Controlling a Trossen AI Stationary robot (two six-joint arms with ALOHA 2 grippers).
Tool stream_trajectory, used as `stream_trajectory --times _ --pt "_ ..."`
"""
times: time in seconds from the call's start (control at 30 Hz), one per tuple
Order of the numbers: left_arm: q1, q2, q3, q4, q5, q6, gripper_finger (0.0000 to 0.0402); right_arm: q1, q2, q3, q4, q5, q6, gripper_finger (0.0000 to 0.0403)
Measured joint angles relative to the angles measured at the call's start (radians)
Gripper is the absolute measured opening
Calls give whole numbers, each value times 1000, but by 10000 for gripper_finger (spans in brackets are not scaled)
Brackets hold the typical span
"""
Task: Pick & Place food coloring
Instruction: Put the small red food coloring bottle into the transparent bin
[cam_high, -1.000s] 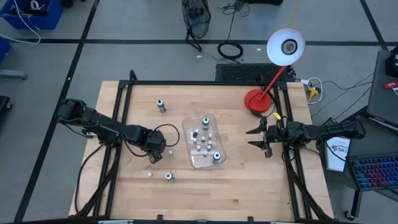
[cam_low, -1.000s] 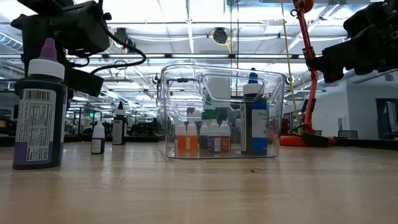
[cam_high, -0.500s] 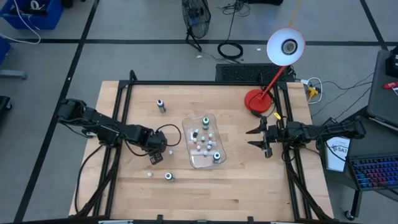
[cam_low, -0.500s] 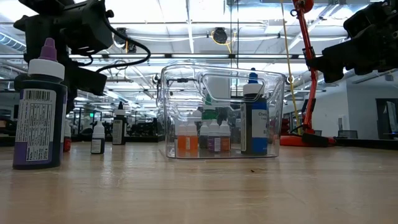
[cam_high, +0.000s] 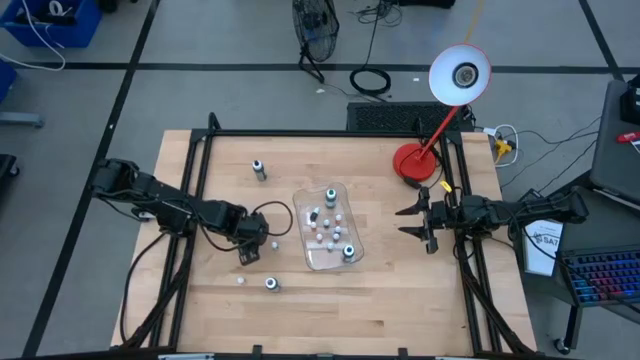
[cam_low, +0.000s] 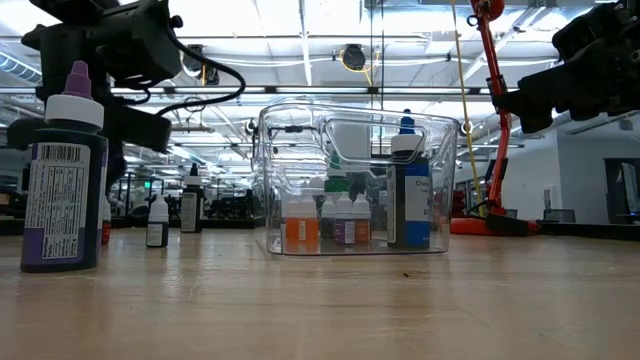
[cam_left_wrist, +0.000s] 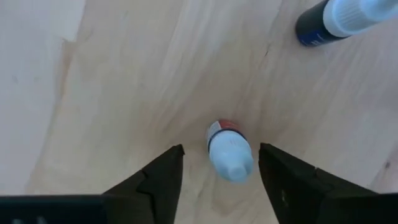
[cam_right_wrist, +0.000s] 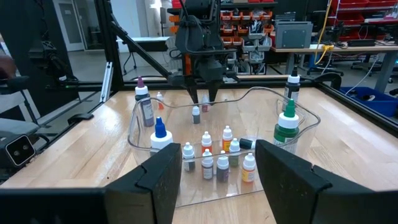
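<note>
- High view: I see my left gripper (cam_high: 250, 249) left of centre, just left of the clear tray (cam_high: 318, 259). The small bottle under it is too tiny to make out here. More food coloring sits loose: one bottle (cam_high: 259, 169) toward the upper left of the table, another (cam_high: 271, 284) below the gripper. My right gripper (cam_high: 420, 222) waits at right of centre.
- Low view: a large purple bottle (cam_low: 62, 170) fills the left; most of the tray's bottles stand upright at centre. The left fingertips are hidden behind it.
- Left wrist view: my fingers stand apart, either side of a red-banded bottle (cam_left_wrist: 229, 150) standing at lower centre, neither touching it. I judge it light, rigid, smooth and easily toppled; I'd grip the body below the cap.
- Right wrist view: right fingers apart, holding nothing.
</note>
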Motion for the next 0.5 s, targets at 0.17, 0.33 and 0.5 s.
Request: stream_trajectory --times 0.17,0.33,0.5 --pt "0 0 0 2 -26 94 226 0 0 0 0 0 0 192" --pt "0 0 0 29 -39 159 212 0 0 0 0 0 0 194" --pt "0 0 0 62 -19 182 187 0 0 0 0 0 0 192"
